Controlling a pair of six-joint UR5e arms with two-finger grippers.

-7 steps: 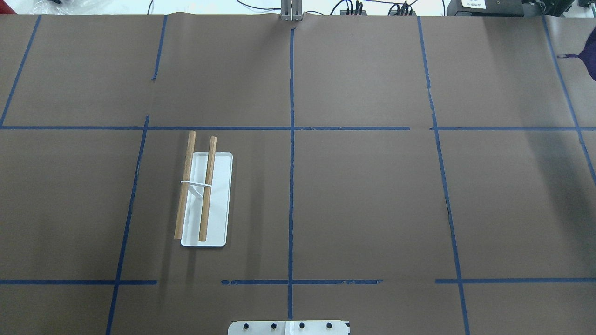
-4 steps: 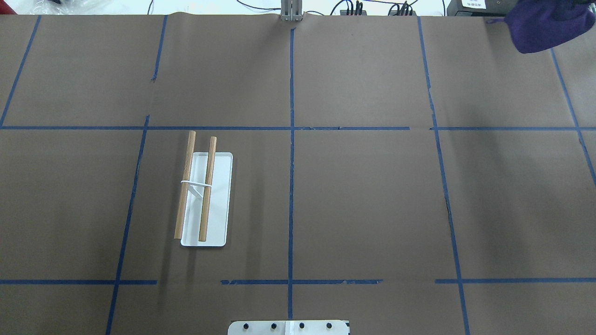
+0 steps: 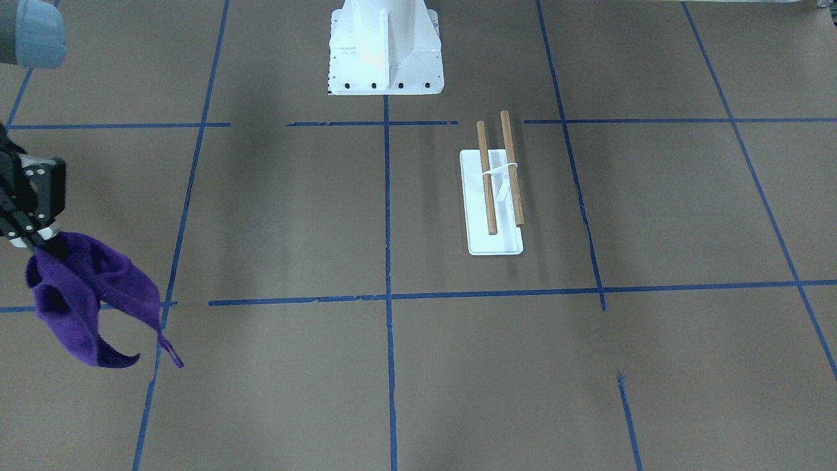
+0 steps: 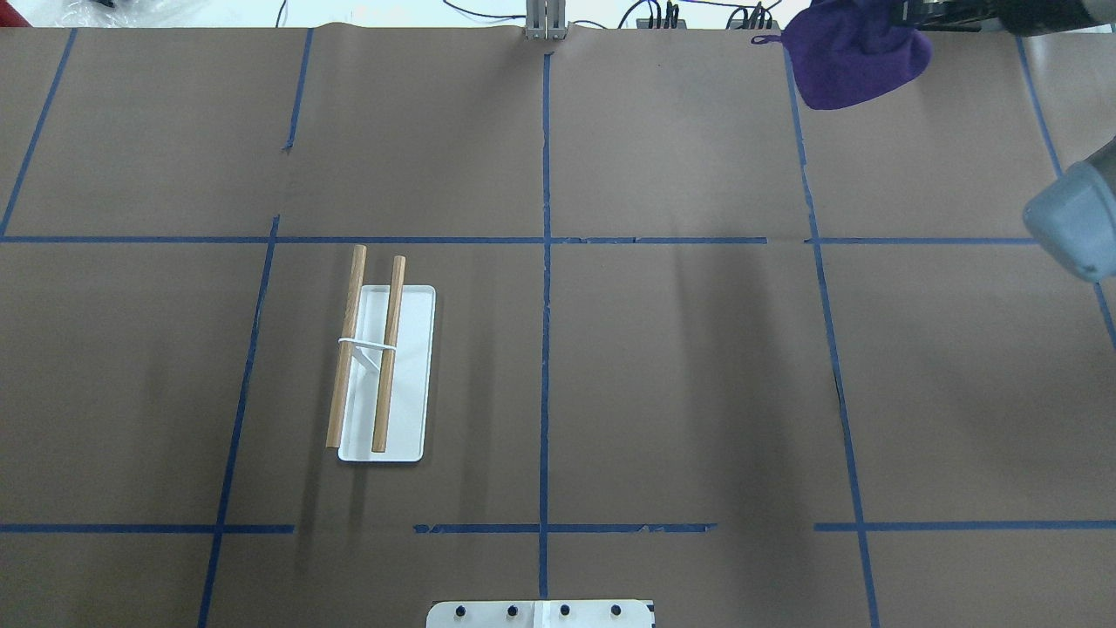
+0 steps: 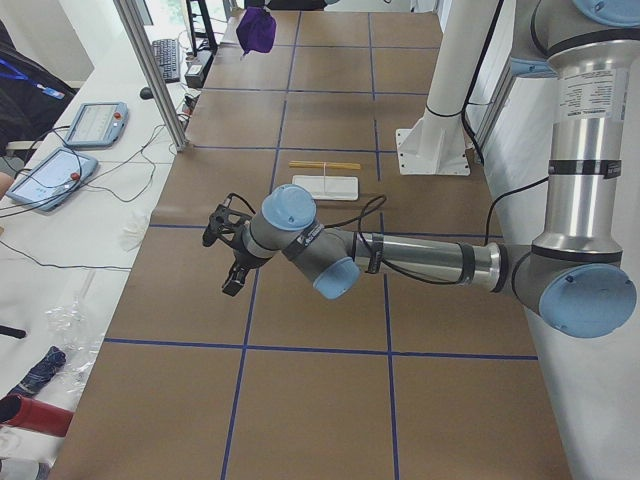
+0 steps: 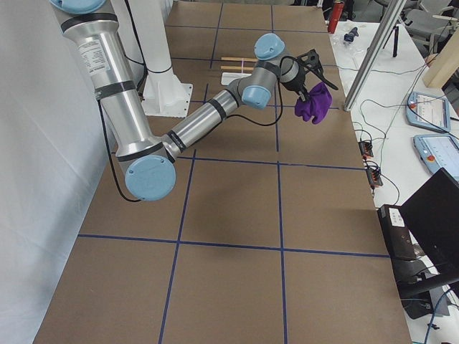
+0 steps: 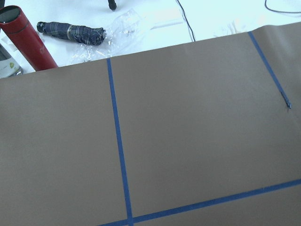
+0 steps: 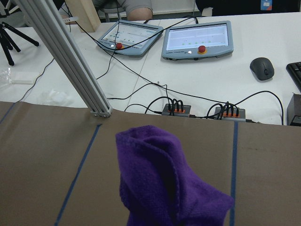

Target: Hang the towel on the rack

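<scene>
Right tool (image 3: 40, 241) pinched shut on bunched purple towel (image 3: 85, 307), dangling clear of bench (image 3: 274, 216). Carry high, way over left to rack (image 3: 497, 242), then drape across both rods (image 3: 486, 183), not beside.

Overhead and front cameras face each other — sharing the rack (image 4: 387, 366).
</scene>
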